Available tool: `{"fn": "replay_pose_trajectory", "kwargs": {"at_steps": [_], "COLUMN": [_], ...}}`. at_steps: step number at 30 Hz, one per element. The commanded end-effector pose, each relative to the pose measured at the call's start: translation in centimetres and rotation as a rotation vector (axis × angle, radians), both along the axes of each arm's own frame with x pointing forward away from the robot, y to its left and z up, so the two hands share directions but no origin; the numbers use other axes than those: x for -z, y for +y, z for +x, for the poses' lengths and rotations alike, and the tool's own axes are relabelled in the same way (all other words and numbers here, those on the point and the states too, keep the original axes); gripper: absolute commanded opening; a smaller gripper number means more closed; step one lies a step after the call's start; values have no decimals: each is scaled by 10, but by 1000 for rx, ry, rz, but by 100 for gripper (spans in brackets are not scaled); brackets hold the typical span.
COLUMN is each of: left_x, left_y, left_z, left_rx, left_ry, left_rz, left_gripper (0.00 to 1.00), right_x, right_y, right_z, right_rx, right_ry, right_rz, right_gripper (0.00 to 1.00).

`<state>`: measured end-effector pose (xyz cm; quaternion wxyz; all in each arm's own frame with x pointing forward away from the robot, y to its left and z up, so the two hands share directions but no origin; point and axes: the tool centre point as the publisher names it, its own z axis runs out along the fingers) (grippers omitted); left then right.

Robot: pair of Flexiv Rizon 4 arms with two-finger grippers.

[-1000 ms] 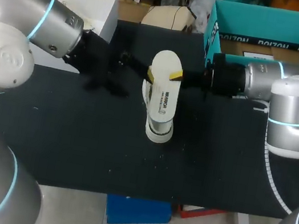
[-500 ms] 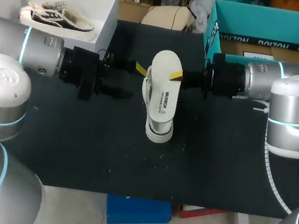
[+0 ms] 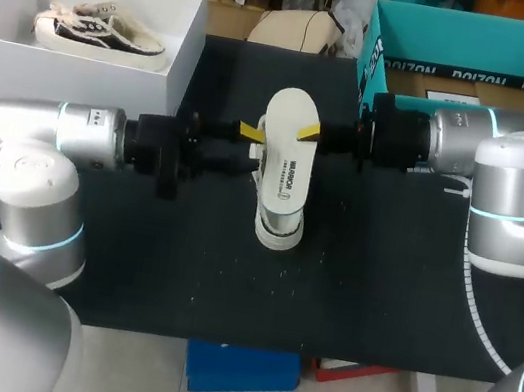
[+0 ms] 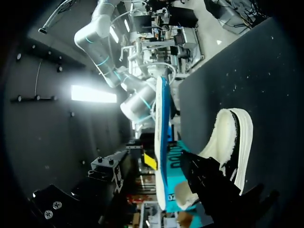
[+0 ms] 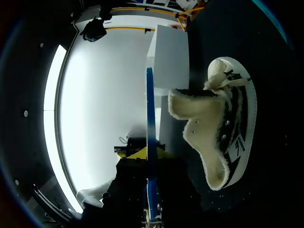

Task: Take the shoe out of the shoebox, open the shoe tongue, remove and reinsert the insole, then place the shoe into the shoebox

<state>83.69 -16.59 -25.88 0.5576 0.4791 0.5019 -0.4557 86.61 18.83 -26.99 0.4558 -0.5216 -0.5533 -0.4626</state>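
Shoe (image 3: pixel 277 199) out on tabletop (image 3: pixel 130 254); insole (image 3: pixel 291 120) removed, pinched in right fingers (image 3: pixel 309 133); left fingers (image 3: pixel 251 131) spread beside it. Reinsertion, repacking apparently remain.

Table (image 3: pixel 130 254): black, matte top, straight front edge.
Flecks (image 3: pixel 227 276): small pale specks scattered on the table, between the left fingers (image 3: pixel 249 131) and the front edge.
Marking (image 3: pixel 476 295): white dashed arc on the table, well out past the right fingers (image 3: pixel 309 133), curving toward the front edge.
Light: even and soft across the table.
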Motion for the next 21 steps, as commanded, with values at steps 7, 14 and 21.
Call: {"fn": "replay_pose_trajectory", "kwargs": {"at_steps": [7, 14, 21], "left_x": [7, 10, 11], "left_y": [-27, -36, -42], "left_z": [17, 20, 24], "left_rx": [23, 41, 54], "left_ry": [-32, -43, -46], "left_rz": [20, 27, 30], "left_gripper": [53, 44, 35], "right_x": [0, 0, 0], "right_y": [1, 1, 1], "right_z": [0, 0, 0], "right_rx": [2, 2, 2], "right_ry": [-1, -1, -1], "right_rz": [-1, -1, -1], "right_gripper": [0, 0, 0]}}
